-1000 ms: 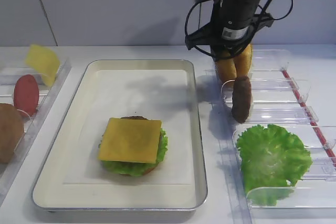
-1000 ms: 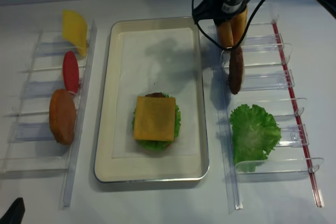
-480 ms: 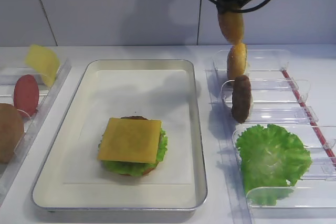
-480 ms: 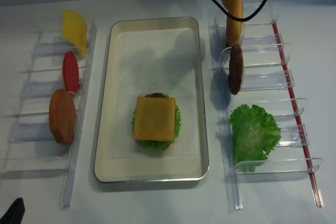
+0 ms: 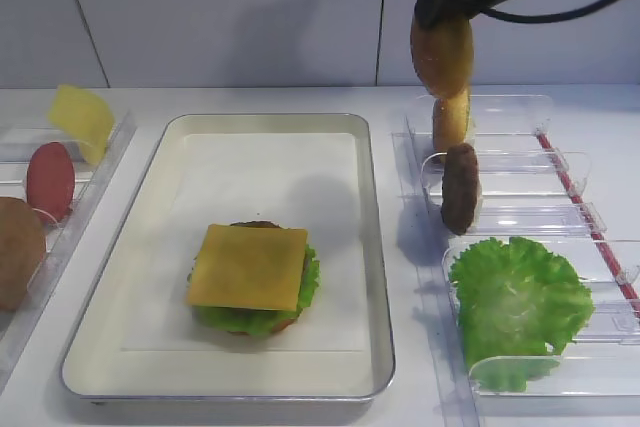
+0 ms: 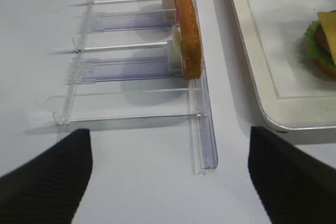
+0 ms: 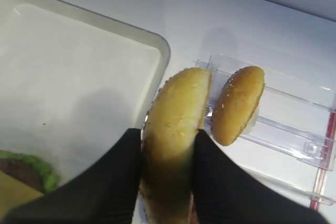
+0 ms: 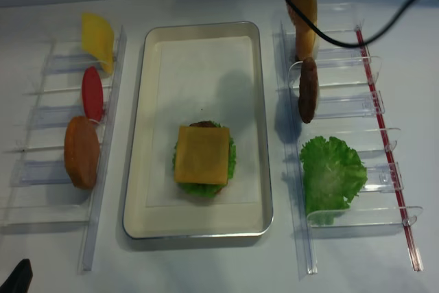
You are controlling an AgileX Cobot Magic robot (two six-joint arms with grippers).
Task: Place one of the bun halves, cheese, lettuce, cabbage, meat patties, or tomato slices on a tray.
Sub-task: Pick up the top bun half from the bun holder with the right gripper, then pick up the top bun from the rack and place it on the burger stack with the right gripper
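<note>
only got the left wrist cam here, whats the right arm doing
Observer: The right claw is shut on a golden speckled bun half, held on edge in the air.
Operator: any bun left in the rack over there
Observer: Yes, a second golden bun half stands on edge in the clear plastic rack.
Operator: whats on top of the stack
Observer: A yellow square cheese slice lies on top, over ruffled green lettuce, on the silver metal tray.

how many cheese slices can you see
2: one cheese slice lies on top of the stack in the tray, the other stands in the rack at far left. More could be hidden lower in the stack.
</note>
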